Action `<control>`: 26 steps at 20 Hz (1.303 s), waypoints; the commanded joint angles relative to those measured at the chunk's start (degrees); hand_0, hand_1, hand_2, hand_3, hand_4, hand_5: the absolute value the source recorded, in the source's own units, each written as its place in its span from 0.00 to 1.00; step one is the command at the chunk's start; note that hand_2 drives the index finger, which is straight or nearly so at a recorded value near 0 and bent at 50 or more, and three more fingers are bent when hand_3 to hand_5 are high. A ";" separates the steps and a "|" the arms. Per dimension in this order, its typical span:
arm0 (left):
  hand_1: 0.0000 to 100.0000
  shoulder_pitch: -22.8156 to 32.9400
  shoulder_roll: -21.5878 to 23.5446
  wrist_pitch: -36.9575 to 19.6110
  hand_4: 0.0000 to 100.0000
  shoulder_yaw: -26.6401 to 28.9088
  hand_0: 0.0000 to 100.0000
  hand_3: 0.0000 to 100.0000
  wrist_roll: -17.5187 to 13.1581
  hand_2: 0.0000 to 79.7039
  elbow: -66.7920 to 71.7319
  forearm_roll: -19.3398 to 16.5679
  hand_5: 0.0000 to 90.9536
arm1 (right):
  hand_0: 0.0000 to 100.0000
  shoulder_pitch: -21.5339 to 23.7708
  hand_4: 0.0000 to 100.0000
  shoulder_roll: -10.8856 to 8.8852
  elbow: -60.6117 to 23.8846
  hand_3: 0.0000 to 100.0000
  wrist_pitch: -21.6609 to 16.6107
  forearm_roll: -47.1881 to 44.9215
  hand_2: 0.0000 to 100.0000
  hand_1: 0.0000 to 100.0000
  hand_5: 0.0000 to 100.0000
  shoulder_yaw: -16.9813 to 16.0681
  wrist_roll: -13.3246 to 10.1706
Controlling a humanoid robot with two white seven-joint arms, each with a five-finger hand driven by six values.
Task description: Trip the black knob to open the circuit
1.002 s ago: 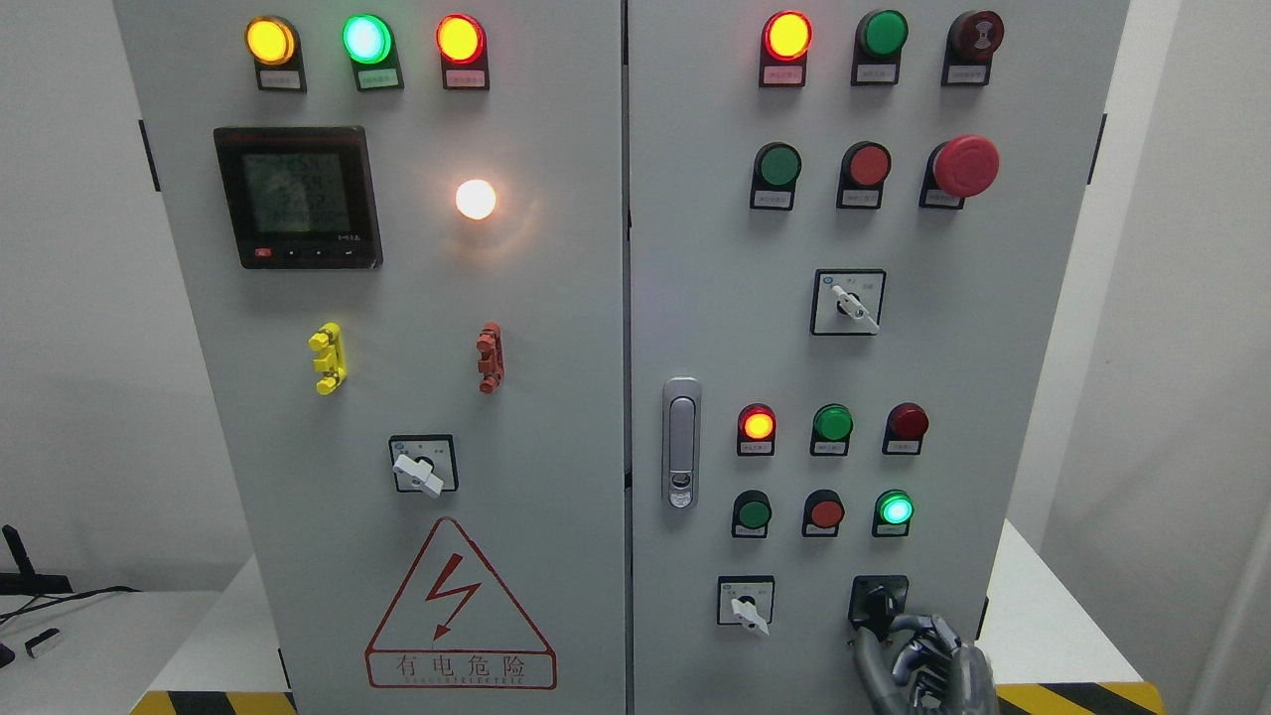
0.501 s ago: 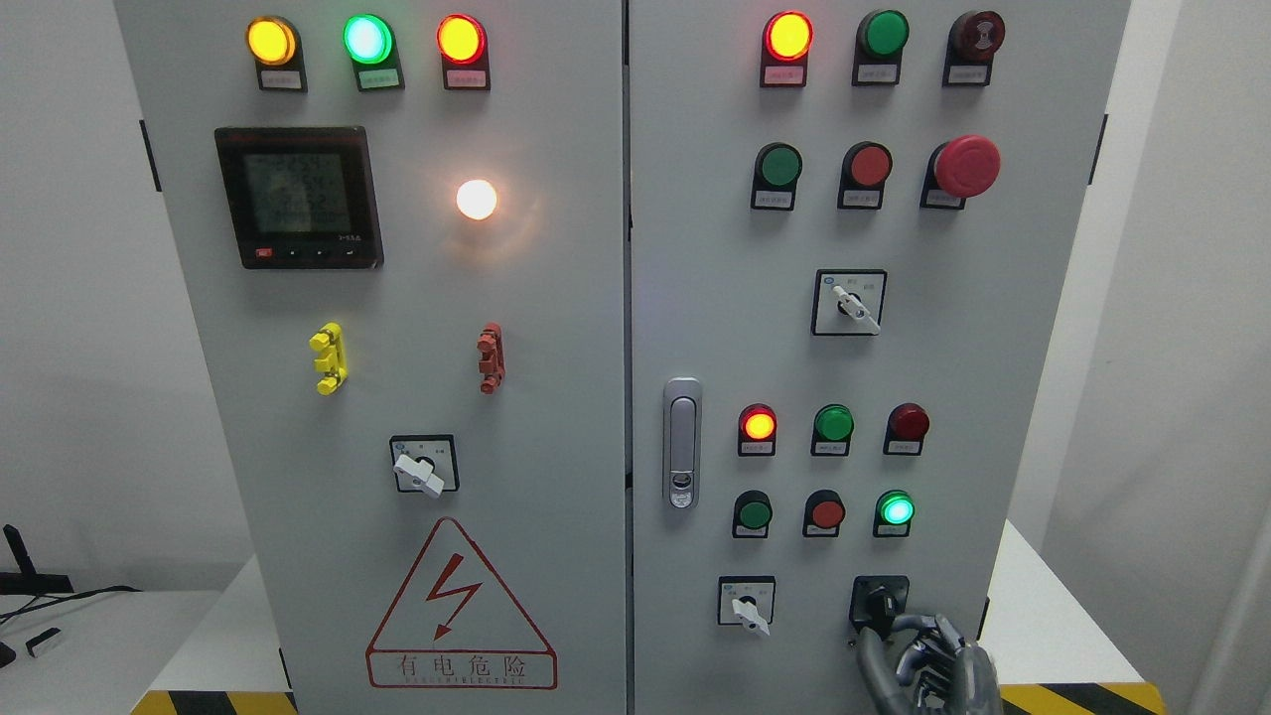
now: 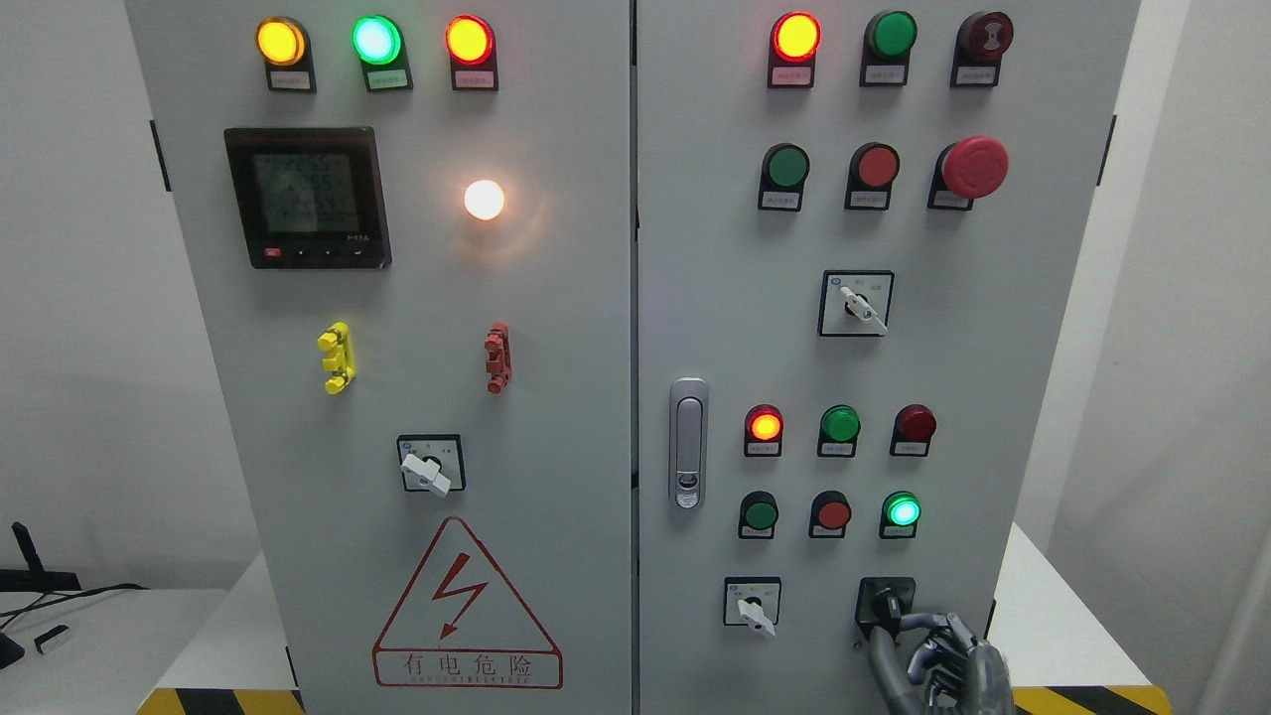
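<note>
Black knob: we find the black knob (image 3: 887,606) at the lower right of the right cabinet door (image 3: 715,248), below the lit green lamp (image 3: 903,510) and to the right of a small white selector switch (image 3: 754,607).
Right hand: the right hand (image 3: 938,660) comes in from the bottom right; its dark fingers (image 3: 918,626) are curled and reach up to the knob from below and from the right.
Grip: we see the fingertips touching the knob's lower right side, but we cannot tell if they really close around it.
Left hand: we do not see it in the head view.
Step in hand: we judge that we are at the moment of taking hold of the knob, before the turn.
Circuit: the lamps are lit, so we think the circuit is not yet open.
Next move: we need a firm pinch on the knob and then a turn of the wrist, without sliding off.
Risk: the fingers may slip off the small knob.
</note>
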 commanded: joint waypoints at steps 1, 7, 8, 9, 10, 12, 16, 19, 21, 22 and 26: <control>0.39 0.00 0.05 -0.01 0.00 0.00 0.12 0.00 0.02 0.00 0.00 0.26 0.00 | 0.39 0.08 0.89 -0.85 -0.09 0.89 -0.18 -0.01 0.52 0.73 1.00 -1.12 -0.10; 0.39 0.00 0.05 -0.01 0.00 0.00 0.12 0.00 0.02 0.00 0.00 0.26 0.00 | 0.39 1.22 0.90 -2.17 -0.01 0.89 -2.46 -0.01 0.51 0.73 1.00 -1.55 0.25; 0.39 0.00 -0.04 -0.01 0.00 0.00 0.12 0.00 0.02 0.00 0.00 0.26 0.00 | 0.39 1.40 0.90 -2.17 -0.01 0.89 -2.64 -0.10 0.51 0.73 1.00 -1.55 0.26; 0.39 0.00 -0.04 -0.01 0.00 0.00 0.12 0.00 0.02 0.00 0.00 0.26 0.00 | 0.39 1.40 0.90 -2.26 -0.09 0.89 -2.82 -0.18 0.51 0.73 1.00 -1.64 0.34; 0.39 0.00 0.05 -0.01 0.00 0.00 0.12 0.00 0.02 0.00 0.00 0.26 0.00 | 0.39 1.40 0.90 -2.35 -0.09 0.89 -2.91 -0.18 0.51 0.73 1.00 -1.64 0.34; 0.39 0.00 -0.04 -0.01 0.00 0.00 0.12 0.00 0.02 0.00 0.00 0.26 0.00 | 0.39 1.57 0.89 -2.43 -0.27 0.89 -3.08 -0.27 0.51 0.74 1.00 -1.64 0.34; 0.39 0.00 -0.04 -0.01 0.00 0.00 0.12 0.00 0.02 0.00 0.00 0.26 0.00 | 0.41 4.29 0.87 -2.96 -1.06 0.85 -9.13 -0.45 0.46 0.74 0.99 -1.82 0.78; 0.39 0.00 0.05 -0.01 0.00 0.00 0.12 0.00 0.02 0.00 0.00 0.26 0.00 | 0.44 8.07 0.74 -4.37 -4.48 0.75 -11.60 -0.97 0.38 0.63 0.81 -1.91 4.11; 0.39 0.00 -0.04 -0.01 0.00 0.00 0.12 0.00 0.02 0.00 0.00 0.26 0.00 | 0.41 10.97 0.65 -5.07 -6.68 0.70 -13.36 -1.67 0.33 0.54 0.70 -1.91 4.65; 0.39 0.00 0.05 -0.01 0.00 0.00 0.12 0.00 0.02 0.00 0.00 0.26 0.00 | 0.37 12.81 0.60 -5.77 -7.90 0.64 -14.15 -3.33 0.30 0.47 0.67 -1.82 5.43; 0.39 0.00 -0.04 -0.01 0.00 0.00 0.12 0.00 0.02 0.00 0.00 0.26 0.00 | 0.35 20.63 0.27 -7.18 -15.46 0.31 -14.42 -13.17 0.11 0.37 0.31 -1.73 10.61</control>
